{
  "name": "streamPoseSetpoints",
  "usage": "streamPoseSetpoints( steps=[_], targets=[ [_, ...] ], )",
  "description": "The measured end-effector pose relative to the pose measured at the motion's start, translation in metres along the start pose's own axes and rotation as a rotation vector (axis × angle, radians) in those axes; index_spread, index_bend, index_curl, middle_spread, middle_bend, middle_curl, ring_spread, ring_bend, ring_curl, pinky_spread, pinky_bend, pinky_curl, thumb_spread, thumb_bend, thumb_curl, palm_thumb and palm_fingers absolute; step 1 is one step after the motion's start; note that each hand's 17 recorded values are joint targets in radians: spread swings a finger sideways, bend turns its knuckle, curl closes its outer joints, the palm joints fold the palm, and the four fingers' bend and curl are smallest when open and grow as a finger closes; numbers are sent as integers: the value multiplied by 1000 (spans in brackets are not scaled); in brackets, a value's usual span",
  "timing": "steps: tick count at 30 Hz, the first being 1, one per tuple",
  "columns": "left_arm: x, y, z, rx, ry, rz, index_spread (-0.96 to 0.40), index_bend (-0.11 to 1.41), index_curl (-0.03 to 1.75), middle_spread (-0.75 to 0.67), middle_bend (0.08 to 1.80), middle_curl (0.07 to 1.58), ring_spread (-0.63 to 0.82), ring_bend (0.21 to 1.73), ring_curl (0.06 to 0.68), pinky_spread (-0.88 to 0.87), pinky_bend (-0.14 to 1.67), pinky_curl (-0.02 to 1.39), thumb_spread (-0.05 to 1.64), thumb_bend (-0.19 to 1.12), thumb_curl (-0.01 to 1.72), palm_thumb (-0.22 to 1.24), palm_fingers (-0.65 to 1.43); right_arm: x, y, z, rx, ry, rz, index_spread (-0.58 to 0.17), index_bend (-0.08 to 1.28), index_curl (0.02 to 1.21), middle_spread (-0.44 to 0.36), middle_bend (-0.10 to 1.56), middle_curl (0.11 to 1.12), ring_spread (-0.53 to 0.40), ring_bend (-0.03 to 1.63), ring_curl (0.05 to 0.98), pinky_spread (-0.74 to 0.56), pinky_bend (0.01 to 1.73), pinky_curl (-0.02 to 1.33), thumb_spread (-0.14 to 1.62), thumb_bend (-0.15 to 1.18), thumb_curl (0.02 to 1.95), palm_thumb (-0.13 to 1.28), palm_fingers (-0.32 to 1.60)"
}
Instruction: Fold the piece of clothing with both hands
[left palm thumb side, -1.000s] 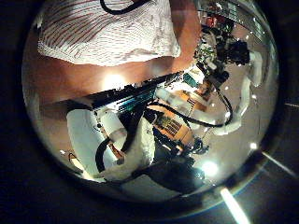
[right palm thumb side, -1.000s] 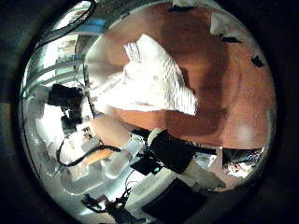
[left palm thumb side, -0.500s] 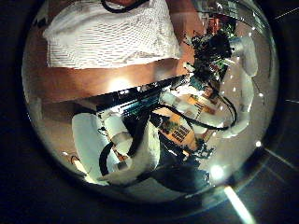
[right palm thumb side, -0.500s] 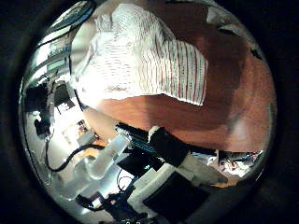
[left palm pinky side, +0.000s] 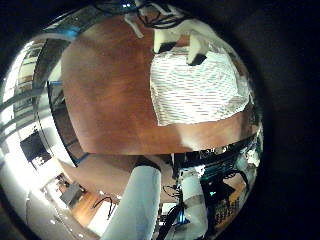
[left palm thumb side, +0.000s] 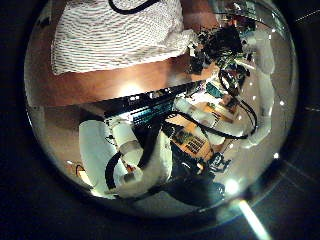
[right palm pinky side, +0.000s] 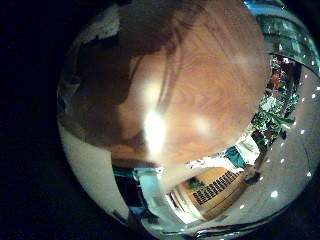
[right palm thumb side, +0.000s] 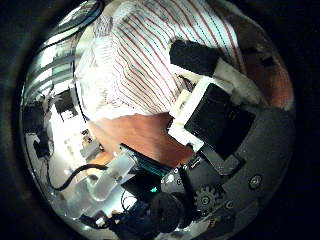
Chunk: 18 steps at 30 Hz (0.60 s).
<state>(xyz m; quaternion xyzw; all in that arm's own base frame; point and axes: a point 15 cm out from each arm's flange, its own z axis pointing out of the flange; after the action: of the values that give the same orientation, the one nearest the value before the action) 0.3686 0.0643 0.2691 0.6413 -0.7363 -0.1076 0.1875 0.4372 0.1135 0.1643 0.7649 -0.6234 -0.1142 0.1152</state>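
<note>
A striped piece of clothing (left palm pinky side: 195, 90) lies flat on the wooden table (left palm pinky side: 105, 90). It also shows in the left thumb side palm view (left palm thumb side: 115, 40) and fills much of the right thumb side palm view (right palm thumb side: 135, 60), so it is close to that palm. My right hand (left palm thumb side: 222, 48) is at the cloth's edge. My left hand's own fingers show at the cloth's far edge in the left little finger side palm view (left palm pinky side: 185, 45). My right hand's fingers (right palm thumb side: 210, 95) curl over the cloth.
The table's near edge (left palm thumb side: 140, 98) runs below the cloth, with equipment beyond it. The right little finger side palm view shows bare tabletop (right palm pinky side: 190, 80). Bare tabletop (left palm pinky side: 110, 120) lies beside the cloth.
My right hand has come down to the cloth's edge. The cloth has grown large in the right thumb side palm view, and that hand's fingers have curled into it.
</note>
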Motion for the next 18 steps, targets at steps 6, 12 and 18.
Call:
streamPoseSetpoints(
  steps=[6, 12, 18],
  targets=[
    [15, -5, 4, -5, -5, 15, -36, 172, 356, 392, 155, 195, 496, 571, 231, 538, 385, 360, 1231, -16, 282, 222, -40, 36, 6, -8, 3, 9, 29, -355, 939, 800, -167, 1180, 758, -221, 1326, 580, -249, 1258, 642, 1159, 87, 500, 965, 1173],
    [40, -15, 14, -6, -15, 45, -36, 177, 352, 381, 157, 195, 495, 569, 231, 536, 387, 350, 1227, -15, 286, 235, -30, 85, 35, -6, -7, 2, 88, -328, 1010, 850, -149, 1252, 792, -216, 1381, 632, -220, 1304, 713, 1168, 72, 559, 993, 1096],
    [77, -32, 40, -4, -40, 94, -33, 185, 354, 360, 161, 198, 491, 574, 231, 525, 384, 340, 1238, -15, 284, 243, -14, 153, 62, -17, 23, -16, 179, -312, 1033, 872, -139, 1280, 807, -212, 1395, 664, -210, 1308, 766, 1179, 49, 606, 998, 1069]
  ],
)
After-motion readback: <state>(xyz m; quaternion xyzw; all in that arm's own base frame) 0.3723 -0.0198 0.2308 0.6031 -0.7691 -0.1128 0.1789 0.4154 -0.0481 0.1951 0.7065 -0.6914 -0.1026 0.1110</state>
